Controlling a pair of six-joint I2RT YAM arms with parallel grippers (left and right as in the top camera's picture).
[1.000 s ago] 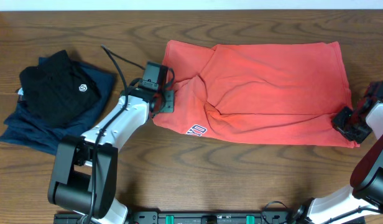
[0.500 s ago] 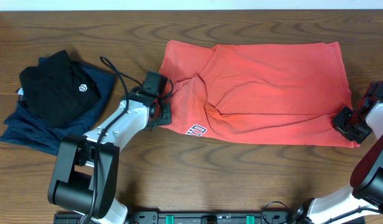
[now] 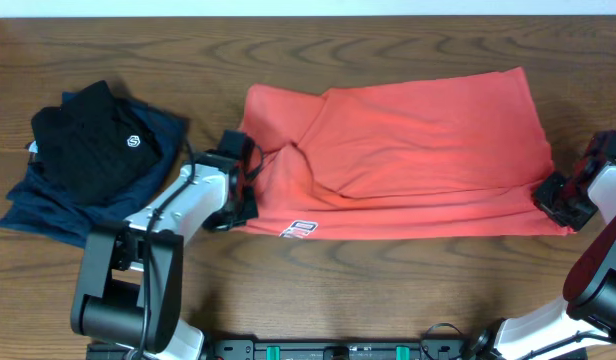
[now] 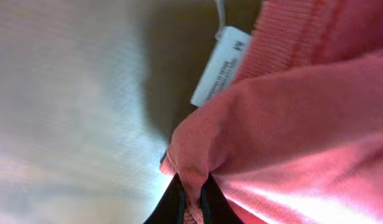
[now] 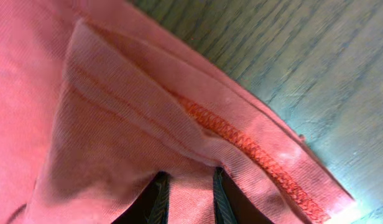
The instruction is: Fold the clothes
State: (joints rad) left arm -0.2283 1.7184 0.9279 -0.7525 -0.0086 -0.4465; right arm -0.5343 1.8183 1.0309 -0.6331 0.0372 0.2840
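So the coral-red T-shirt is lying across the middle and right of the table, and it looks a lot more stretched out than half a second ago. Its left edge has slid further toward the left of the frame, the bottom edge runs much straighter, and the big bunched fold in the left half is still there. The dark-and-white print peeking out at the lower left edge has shifted down and left too.

The left tool has moved down and left from where it was, and it's pinching a fold of the shirt. In the left wrist view its dark fingers are pressed on red fabric, with the white neck tag just above.

The right tool hasn't really budged; it's at the shirt's lower right corner. In the right wrist view its part-open fingers rest on the cloth just beside the stitched hem.

The black garment sits on the navy garment at the left of the frame, same as before, well apart from the shirt.
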